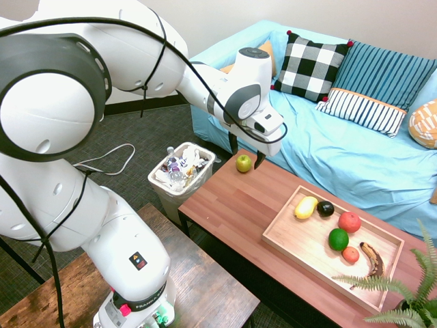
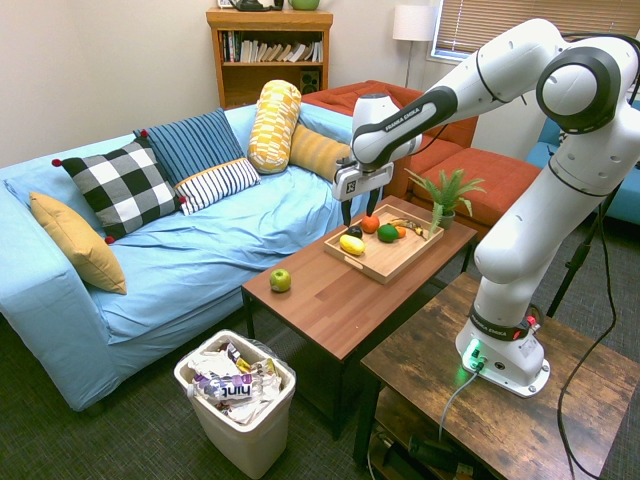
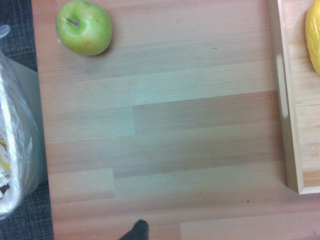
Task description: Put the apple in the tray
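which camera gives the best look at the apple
The wrist view: the apple shows largest there, stem and dimple visible, nothing covering it. The first exterior view shows it small, near the gripper; the second shows it small at the table's end.

The first exterior view looks down from above and behind the arm, its links crowding the near left, across the reddish-brown desk toward the sofa. The second exterior view faces from the bin end of the desk, farther back and high, past the trash bin toward the bookcase. The wrist view points down at the desk from close by; all three share the desk, apple, bin and tray.
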Controlling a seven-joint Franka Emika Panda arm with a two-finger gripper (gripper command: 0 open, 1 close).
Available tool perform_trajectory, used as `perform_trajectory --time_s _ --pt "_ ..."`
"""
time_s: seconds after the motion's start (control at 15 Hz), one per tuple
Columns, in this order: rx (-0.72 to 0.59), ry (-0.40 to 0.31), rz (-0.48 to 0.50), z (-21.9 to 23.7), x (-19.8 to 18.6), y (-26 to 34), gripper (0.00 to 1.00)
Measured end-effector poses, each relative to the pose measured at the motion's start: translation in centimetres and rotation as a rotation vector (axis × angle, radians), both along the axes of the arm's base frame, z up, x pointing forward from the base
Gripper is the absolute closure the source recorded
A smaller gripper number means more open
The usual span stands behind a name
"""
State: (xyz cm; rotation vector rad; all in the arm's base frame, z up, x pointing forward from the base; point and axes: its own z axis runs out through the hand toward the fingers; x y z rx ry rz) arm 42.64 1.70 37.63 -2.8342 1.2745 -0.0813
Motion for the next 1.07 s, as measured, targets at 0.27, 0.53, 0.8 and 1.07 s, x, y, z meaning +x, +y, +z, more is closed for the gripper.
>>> perform_trajectory --time_s 0.27,0.53,0.8,1.07 --pt "-0.012 -0.003 0.012 -0.2 0.7 1.1 0.00" --pt "-0.013 -0.022 0.006 -1.3 4.3 5.6 0.00" --pt "-0.024 -0.020 -0.003 -4.1 9.5 11.1 0.00" --pt "-0.050 -0.003 -0.044 -8.6 15.2 13.6 0.00"
